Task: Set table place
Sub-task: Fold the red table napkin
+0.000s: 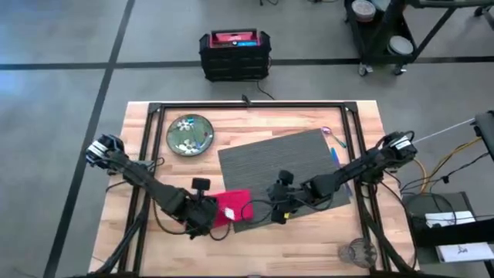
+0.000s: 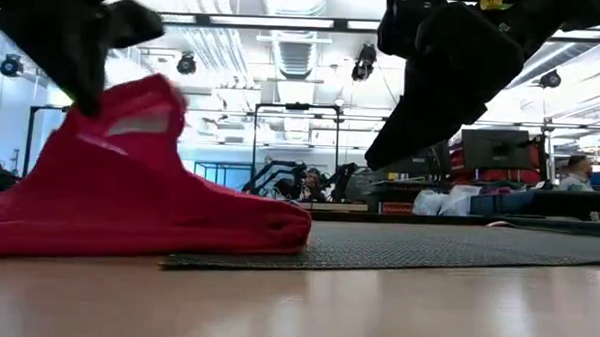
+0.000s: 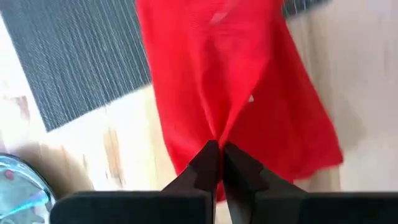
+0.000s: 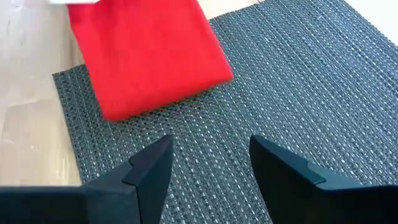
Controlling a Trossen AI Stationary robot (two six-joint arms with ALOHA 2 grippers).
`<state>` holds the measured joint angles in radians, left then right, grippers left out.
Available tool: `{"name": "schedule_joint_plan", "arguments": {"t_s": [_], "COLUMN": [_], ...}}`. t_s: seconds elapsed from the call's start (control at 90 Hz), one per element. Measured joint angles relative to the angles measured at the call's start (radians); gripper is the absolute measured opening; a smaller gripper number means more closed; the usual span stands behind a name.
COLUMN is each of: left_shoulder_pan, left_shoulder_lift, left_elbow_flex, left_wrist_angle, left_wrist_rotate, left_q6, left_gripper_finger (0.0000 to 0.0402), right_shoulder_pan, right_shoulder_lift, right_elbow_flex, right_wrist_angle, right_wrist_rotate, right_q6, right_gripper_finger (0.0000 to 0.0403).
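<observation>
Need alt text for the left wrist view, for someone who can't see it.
The left gripper, shut, pinches the red napkin, lifting a fold above the wooden table. The dark grey placemat lies beyond, partly under the napkin, and the plate rim shows at the edge.

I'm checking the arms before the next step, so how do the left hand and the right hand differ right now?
The left hand is shut, pinching the red napkin and lifting its edge; the right hand is open and holds nothing. The left hand sits beside the placemat's near-left corner, over bare table; the right hand hovers over the placemat itself. Both are dark two-finger hands, low near the table's front.
</observation>
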<state>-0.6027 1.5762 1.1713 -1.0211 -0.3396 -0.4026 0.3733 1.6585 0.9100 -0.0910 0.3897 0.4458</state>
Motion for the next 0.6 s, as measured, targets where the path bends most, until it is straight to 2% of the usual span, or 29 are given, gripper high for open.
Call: {"name": "schedule_joint_plan", "arguments": {"t_s": [0.222,0.478,0.6], "left_shoulder_pan": [-0.044,-0.048,-0.049], "left_shoulder_lift": [-0.022,-0.019,-0.019], "left_elbow_flex": [-0.121,-0.134,-0.134], "left_wrist_angle": [0.018,0.03,0.033], "left_wrist_rotate": [0.051,0.11,0.172], "left_q6": [-0.007,0.037,0.098], "left_gripper_finger": [0.0003,0.0016,0.0043], "right_shoulder_pan": [0.0,0.0,0.0], "right_shoulder_lift": [0.0,0.0,0.0], "right_elbow_flex": [0.0,0.001,0.001], "right_wrist_angle": [0.003,0.017,0.022], "right_wrist_rotate": [0.0,-0.005,-0.008], "right_q6": [-0.001,-0.022,-0.054], "right_gripper_finger": [0.02,0.0201,0.0204]}}
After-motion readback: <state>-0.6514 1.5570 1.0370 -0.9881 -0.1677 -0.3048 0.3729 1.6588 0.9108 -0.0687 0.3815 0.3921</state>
